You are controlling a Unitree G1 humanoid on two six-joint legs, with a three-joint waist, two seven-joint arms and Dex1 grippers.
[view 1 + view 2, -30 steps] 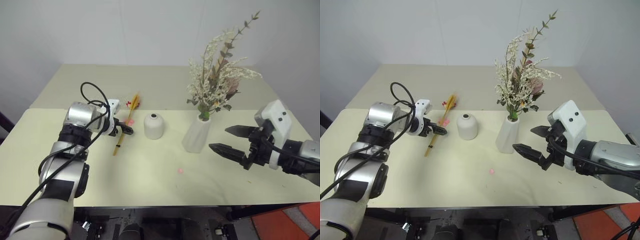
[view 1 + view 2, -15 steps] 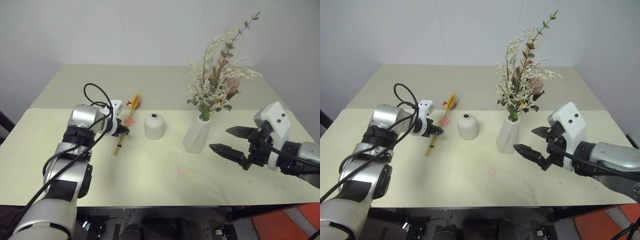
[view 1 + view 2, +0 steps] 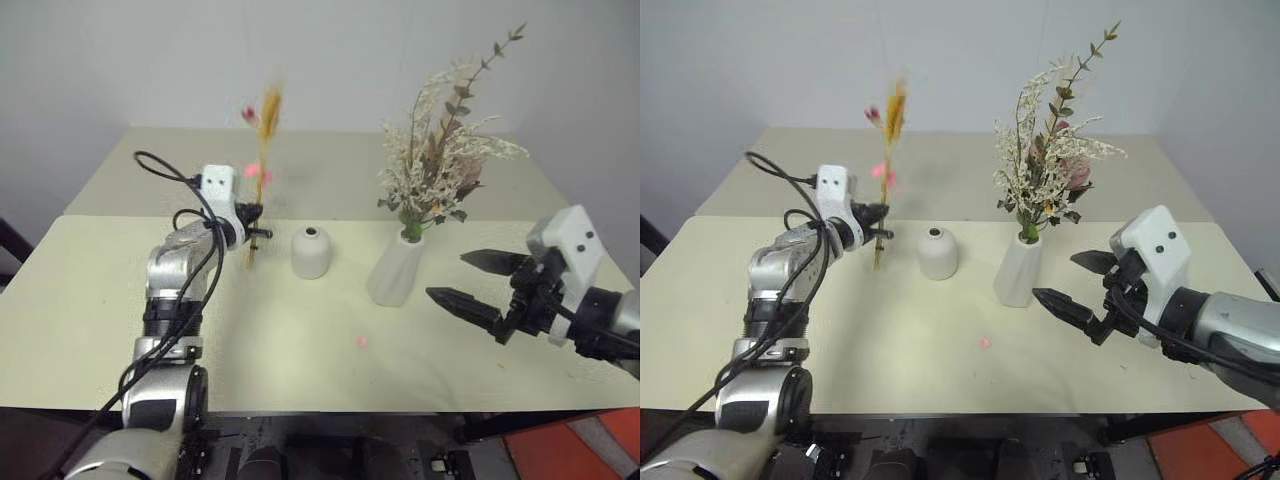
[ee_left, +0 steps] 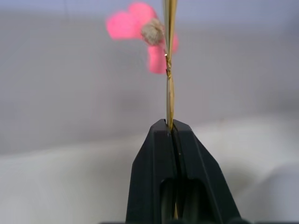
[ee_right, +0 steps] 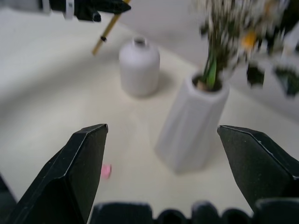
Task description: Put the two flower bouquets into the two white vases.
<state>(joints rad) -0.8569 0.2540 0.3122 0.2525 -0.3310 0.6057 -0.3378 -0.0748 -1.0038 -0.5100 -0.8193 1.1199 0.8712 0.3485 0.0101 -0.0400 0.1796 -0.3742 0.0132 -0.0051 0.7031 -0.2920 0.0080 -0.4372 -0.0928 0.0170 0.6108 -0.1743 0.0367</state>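
The left gripper [image 3: 254,232] is clamped on the stalk [image 3: 262,160], which stands nearly upright above the table [image 3: 120,300], its lower end hanging just left of the short vase [image 3: 310,252]. The left wrist view adds what the head views lack: the 2 fingers [image 4: 154,177] pressed tight together on the thin yellow stem, with a pink blossom [image 4: 135,25] just above them. The right gripper [image 3: 475,282] hovers with its jaws spread wide and empty, just right of the tall vase [image 3: 397,268], which holds the bushy bunch [image 3: 440,160]. The right wrist view looks between its fingers [image 5: 77,172] at both vases, showing the green stems inside the tall vase's mouth and the round mouth of the short one. 1 pink petal [image 3: 361,342] lies on the pale cream table in front of the vases. A seam runs across the tabletop behind the vases. Plain white walls stand behind.
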